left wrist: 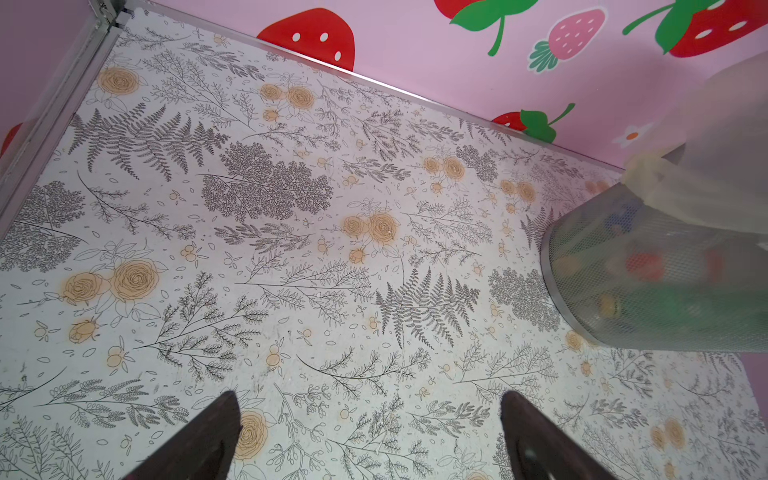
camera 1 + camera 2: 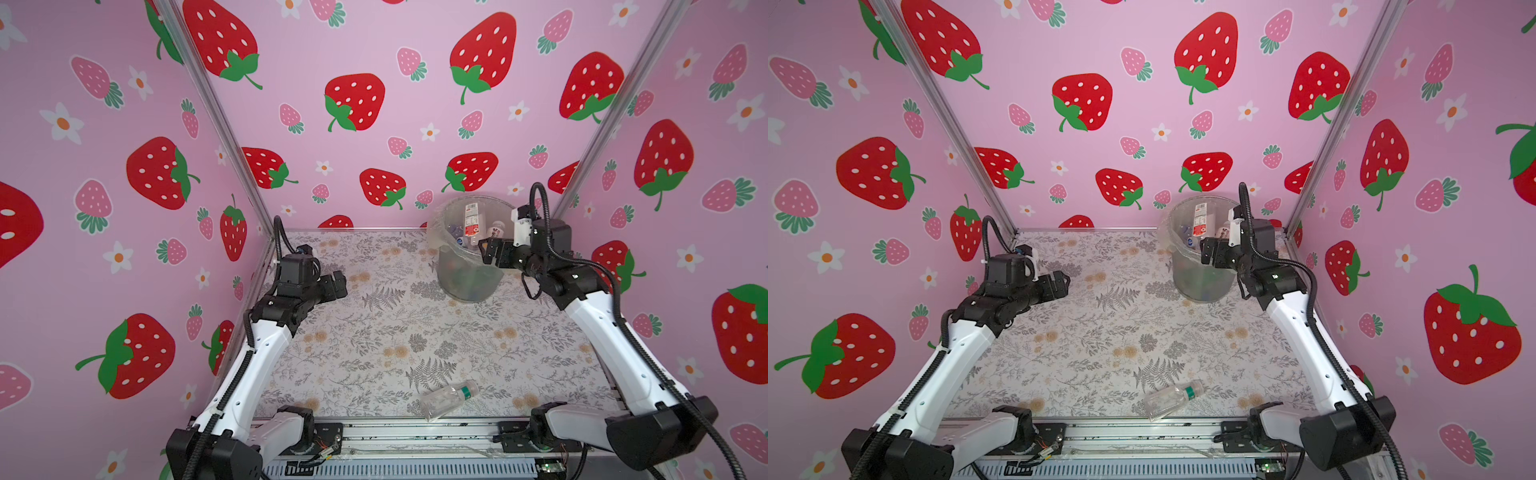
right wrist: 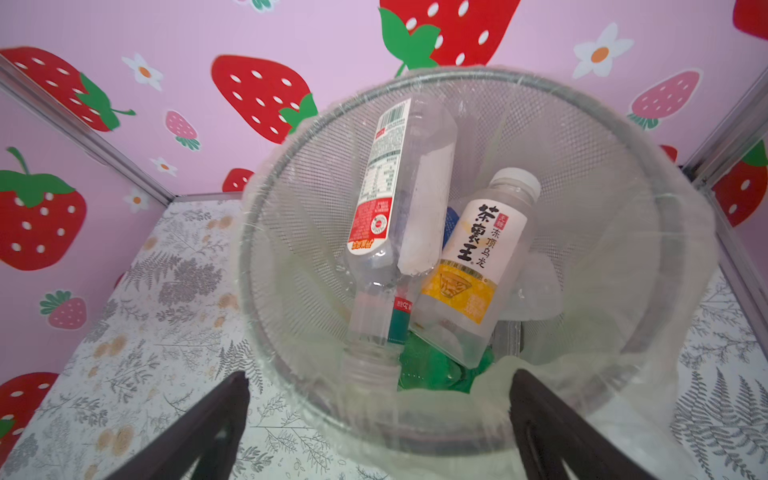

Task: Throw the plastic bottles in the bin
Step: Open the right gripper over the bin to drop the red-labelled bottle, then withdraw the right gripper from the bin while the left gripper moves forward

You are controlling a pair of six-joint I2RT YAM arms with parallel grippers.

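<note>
The bin [image 2: 465, 278] [image 2: 1200, 278], a grey mesh basket with a clear liner, stands at the back right of the table. Inside it lie several plastic bottles: a clear one with a red-white label [image 3: 386, 187], neck down, a white-labelled one [image 3: 478, 257] and a green one [image 3: 432, 365] under them. My right gripper [image 2: 487, 249] [image 2: 1207, 251] [image 3: 378, 378] hangs open above the bin's rim [image 3: 582, 95], nothing between its fingers. One clear bottle with a green band [image 2: 449, 399] [image 2: 1173, 399] lies near the table's front edge. My left gripper [image 2: 338, 284] [image 2: 1061, 282] [image 1: 370, 399] is open and empty at the left.
Pink strawberry walls close the table on three sides, with metal posts in the back corners. The bin's mesh wall [image 1: 665, 324] shows at the edge of the left wrist view. A metal rail [image 2: 415, 432] runs along the table's front edge.
</note>
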